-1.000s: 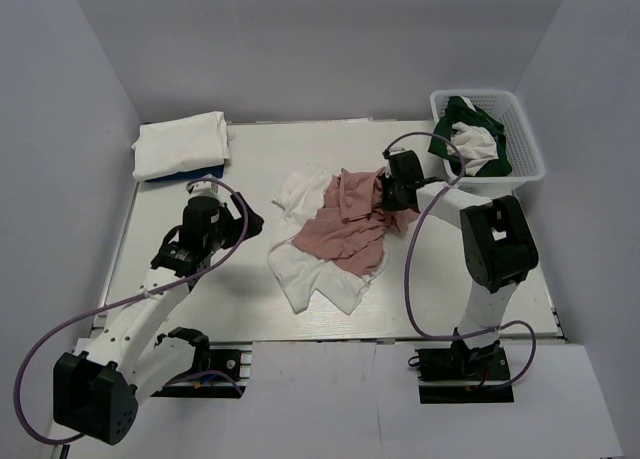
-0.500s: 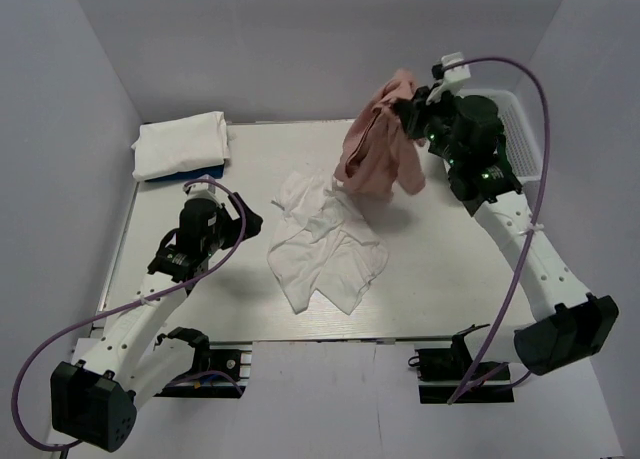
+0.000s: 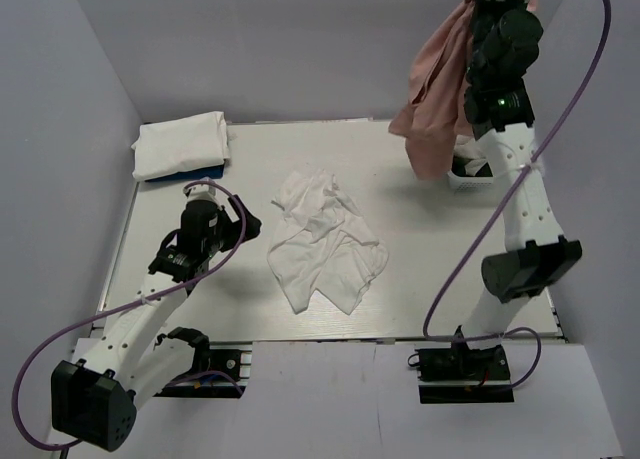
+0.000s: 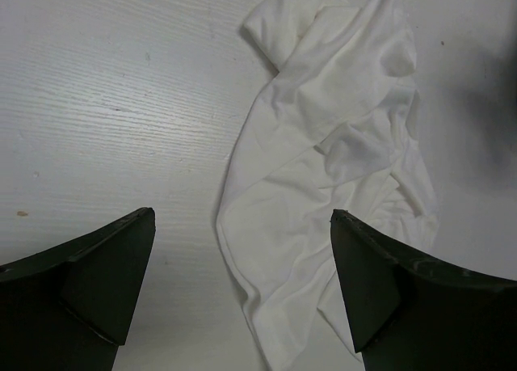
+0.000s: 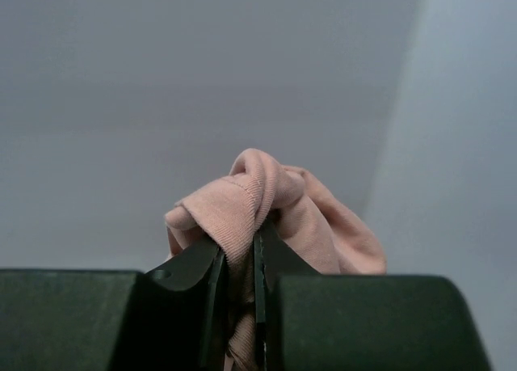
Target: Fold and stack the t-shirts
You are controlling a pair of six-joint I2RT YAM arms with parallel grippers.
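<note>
Right gripper (image 5: 240, 258): clamped on pink shirt (image 3: 432, 109), high above far-right corner.
Left gripper (image 4: 242, 225): jaws apart, beside white shirt (image 3: 325, 244).

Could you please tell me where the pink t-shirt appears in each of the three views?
Top external: the pink t-shirt hangs at upper right.
Left wrist: not in it.
Right wrist: bunched at centre, pinched.
Shared landmark: the right gripper, shut on it in both.
</note>
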